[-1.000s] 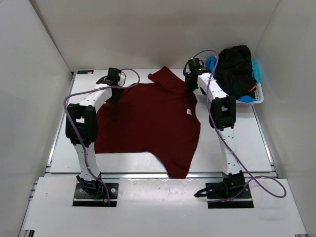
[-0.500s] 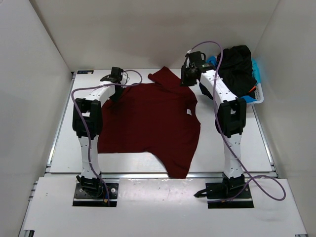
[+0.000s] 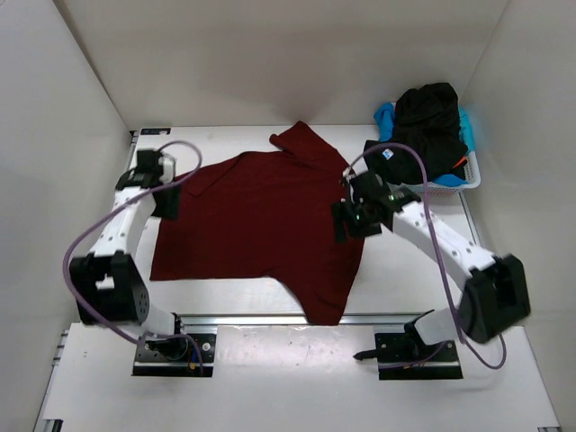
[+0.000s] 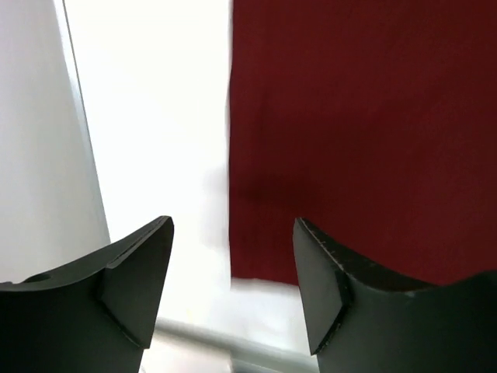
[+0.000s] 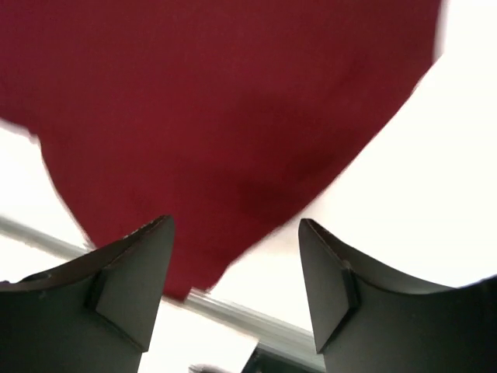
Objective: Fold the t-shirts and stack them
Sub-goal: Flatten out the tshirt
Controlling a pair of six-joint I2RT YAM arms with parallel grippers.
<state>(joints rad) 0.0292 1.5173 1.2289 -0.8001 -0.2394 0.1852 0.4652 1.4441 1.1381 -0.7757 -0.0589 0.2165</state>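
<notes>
The dark red t-shirt (image 3: 256, 225) is lying spread open across the white table (image 3: 216, 297), and we are looking down on it from above the bases of the two arms. Nearest to us, its lower right corner is trailing down to the metal rail (image 3: 234, 319) at the table's near edge, while the rest of the near hem is sitting a little farther back.

Farther in, the left gripper (image 3: 168, 202) is hanging at the shirt's left edge with its fingers spread wide and nothing between them. Its wrist camera is showing us that straight cloth edge running up between the two fingers, with bare table to one side. Across the shirt, the right gripper (image 3: 345, 225) is poised over the right edge, its fingers likewise parted and holding nothing. Its own camera is showing red cloth above and white table below, both blurred. Neither gripper is touching the fabric.

Beyond them, one sleeve is pointing toward the far wall. In the far right corner, apart from the red shirt, a white lattice basket (image 3: 450, 187) is holding a heaped black t-shirt (image 3: 427, 126), with light blue cloth (image 3: 384, 115) showing beside it and a thin sliver of orange cloth (image 3: 463, 162) peeking out at the rim.
</notes>
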